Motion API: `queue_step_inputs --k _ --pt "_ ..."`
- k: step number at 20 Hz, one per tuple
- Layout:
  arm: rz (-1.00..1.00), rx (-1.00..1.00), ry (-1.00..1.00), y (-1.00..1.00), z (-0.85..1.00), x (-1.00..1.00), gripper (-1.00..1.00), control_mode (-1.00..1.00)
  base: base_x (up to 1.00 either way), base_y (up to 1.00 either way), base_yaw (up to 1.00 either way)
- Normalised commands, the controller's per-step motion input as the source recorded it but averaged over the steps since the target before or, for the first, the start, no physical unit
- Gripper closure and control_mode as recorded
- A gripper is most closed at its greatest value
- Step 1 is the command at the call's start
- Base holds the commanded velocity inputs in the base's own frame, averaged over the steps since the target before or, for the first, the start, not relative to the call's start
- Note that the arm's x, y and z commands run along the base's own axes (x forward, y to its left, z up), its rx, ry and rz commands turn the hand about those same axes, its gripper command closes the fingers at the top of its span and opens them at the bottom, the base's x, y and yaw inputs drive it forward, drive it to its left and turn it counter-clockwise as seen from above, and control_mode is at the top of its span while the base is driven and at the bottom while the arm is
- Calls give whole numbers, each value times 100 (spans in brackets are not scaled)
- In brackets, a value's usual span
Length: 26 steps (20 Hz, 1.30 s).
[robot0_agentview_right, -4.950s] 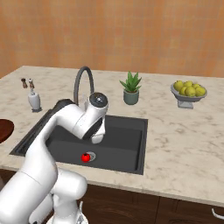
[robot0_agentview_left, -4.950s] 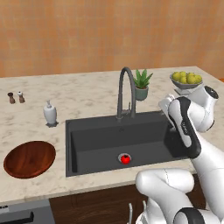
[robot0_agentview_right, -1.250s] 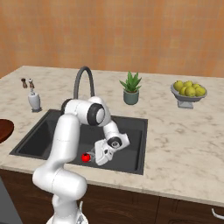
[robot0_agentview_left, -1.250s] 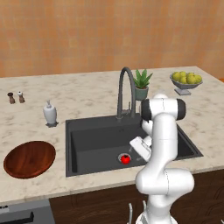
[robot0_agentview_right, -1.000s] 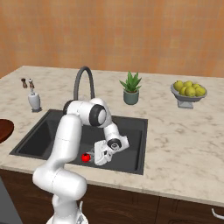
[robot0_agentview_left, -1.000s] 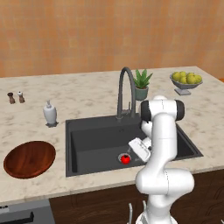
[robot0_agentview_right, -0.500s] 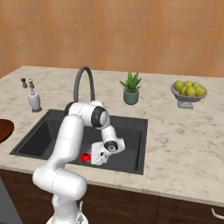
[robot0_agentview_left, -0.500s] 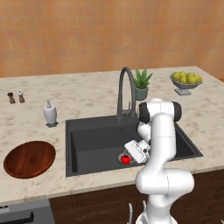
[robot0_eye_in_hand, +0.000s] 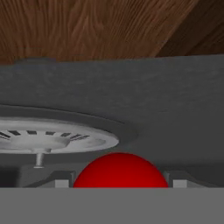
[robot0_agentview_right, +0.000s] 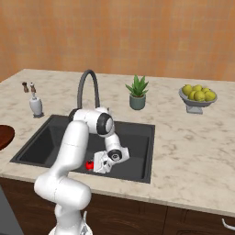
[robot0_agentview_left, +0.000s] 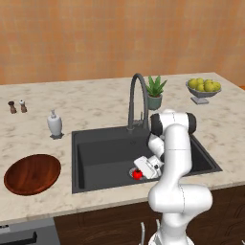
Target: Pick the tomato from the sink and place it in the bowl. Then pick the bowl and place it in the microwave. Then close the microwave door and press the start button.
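Observation:
The red tomato (robot0_agentview_left: pixel 137 174) (robot0_agentview_right: pixel 90 165) lies on the floor of the dark grey sink (robot0_agentview_left: pixel 95 153) (robot0_agentview_right: pixel 133 133), beside the round drain (robot0_eye_in_hand: pixel 48 138). My gripper (robot0_agentview_left: pixel 140 172) (robot0_agentview_right: pixel 95 165) (robot0_eye_in_hand: pixel 119 183) is down in the basin and lies nearly level. It is open, with a fingertip (robot0_eye_in_hand: pixel 61 182) close on either side of the tomato (robot0_eye_in_hand: pixel 120 170). The wooden bowl (robot0_agentview_left: pixel 32 173) (robot0_agentview_right: pixel 3 135) rests on the counter left of the sink. The microwave is out of view.
The tall dark faucet (robot0_agentview_left: pixel 136 95) (robot0_agentview_right: pixel 87 87) arches over the sink's back edge, just behind my arm. A soap bottle (robot0_agentview_left: pixel 54 124), two small shakers (robot0_agentview_left: pixel 16 106), a potted plant (robot0_agentview_left: pixel 154 93) and a grey bowl of yellow-green fruit (robot0_agentview_left: pixel 203 88) stand on the counter.
My hand has slid a little left along the sink floor onto the tomato, and the fingers have drawn in towards its sides. The tomato has stayed in place.

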Motion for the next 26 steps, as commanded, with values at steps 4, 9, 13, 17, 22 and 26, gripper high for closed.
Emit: queue_step_inputs --k 4,9,13,17,22,26 --pt "-8 0 0 0 72 -22 100 -100 0 0 0" --pt "-3 -1 0 -8 100 -41 100 -100 0 0 0" --pt "-2 -14 -8 -8 100 -59 100 -100 0 0 0" --pt "-6 -16 -19 -9 100 -68 100 -100 0 0 0" --pt "-17 -9 -20 -20 97 -75 100 -100 0 0 0" --pt "-10 -7 -20 0 100 -90 100 -100 0 0 0"
